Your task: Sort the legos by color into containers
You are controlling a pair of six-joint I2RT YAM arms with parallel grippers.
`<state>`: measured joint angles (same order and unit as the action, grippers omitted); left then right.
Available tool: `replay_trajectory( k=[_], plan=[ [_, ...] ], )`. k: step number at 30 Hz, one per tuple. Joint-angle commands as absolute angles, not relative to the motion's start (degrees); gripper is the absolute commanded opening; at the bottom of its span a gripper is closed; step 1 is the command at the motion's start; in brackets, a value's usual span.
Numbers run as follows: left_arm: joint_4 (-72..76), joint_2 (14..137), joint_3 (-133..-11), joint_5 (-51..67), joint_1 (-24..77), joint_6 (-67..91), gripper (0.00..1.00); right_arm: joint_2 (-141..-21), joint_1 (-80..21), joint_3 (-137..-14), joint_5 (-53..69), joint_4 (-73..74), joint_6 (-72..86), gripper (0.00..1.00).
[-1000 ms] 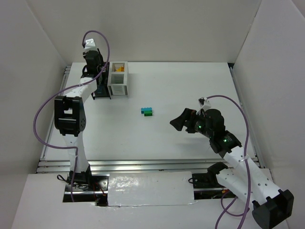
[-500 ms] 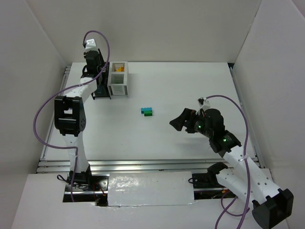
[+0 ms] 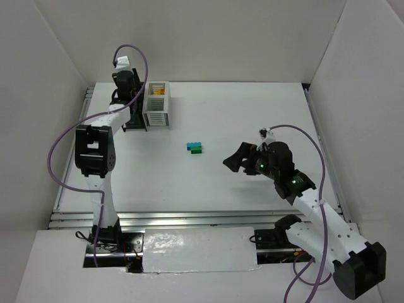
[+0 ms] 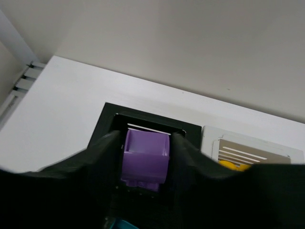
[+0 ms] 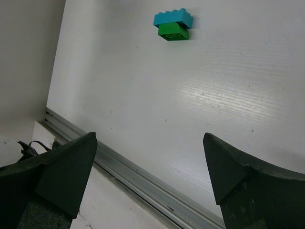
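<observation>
One purple lego (image 4: 145, 162) in left gripper (image 4: 145, 149)

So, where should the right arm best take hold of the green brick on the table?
Probably at its two short ends, coming from above: the green brick lies flat and the teal brick sits against one long side, leaving the fingers no room there. The right gripper is open.
</observation>
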<state>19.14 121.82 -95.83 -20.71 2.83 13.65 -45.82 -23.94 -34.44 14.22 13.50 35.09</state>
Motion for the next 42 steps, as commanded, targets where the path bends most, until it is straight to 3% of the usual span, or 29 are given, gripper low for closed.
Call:
replay_trajectory(
  k=[1,6,7,9,14,18,23,27,32,42],
  plan=[
    [25.3,122.1,-94.4,-20.7,2.8,13.6,0.65,-46.4,-23.8,-36.6,14.7,10.5,35.1,1.0],
    [25.4,121.5,-94.3,-21.1,2.7,14.9,0.82,-47.1,-23.6,-36.9,15.1,10.5,35.0,1.0],
    [25.4,120.2,-94.1,-20.6,2.8,15.3,0.93,-47.1,-23.6,-36.9,15.2,10.5,35.1,1.0],
    [26.3,118.5,-93.1,-20.0,2.8,15.8,0.98,-47.0,-23.6,-36.6,15.2,10.5,35.3,1.0],
    [18.7,110.0,-95.1,-19.6,4.4,17.6,1.0,-46.8,-23.8,-36.3,15.6,9.8,35.8,1.0],
    [-4.1,106.1,-105.1,-15.0,7.2,24.2,1.0,-46.8,-23.6,-37.2,13.5,10.1,35.9,1.0],
    [-19.5,103.7,-102.3,-19.2,20.2,27.4,1.0,-43.6,-23.6,-39.8,8.5,14.5,36.6,1.0],
    [-31.6,109.2,-106.0,-20.7,29.3,27.2,1.0,-40.3,-23.6,-39.5,7.1,17.7,36.6,1.0],
    [-33.7,110.8,-100.7,-24.9,38.3,32.9,0.99,-37.6,-23.6,-37.7,7.7,18.3,36.5,1.0],
    [-31.7,118.4,-97.4,-23.1,39.2,39.1,1.0,-36.4,-23.6,-36.3,10.3,17.2,36.2,1.0]
  ],
)
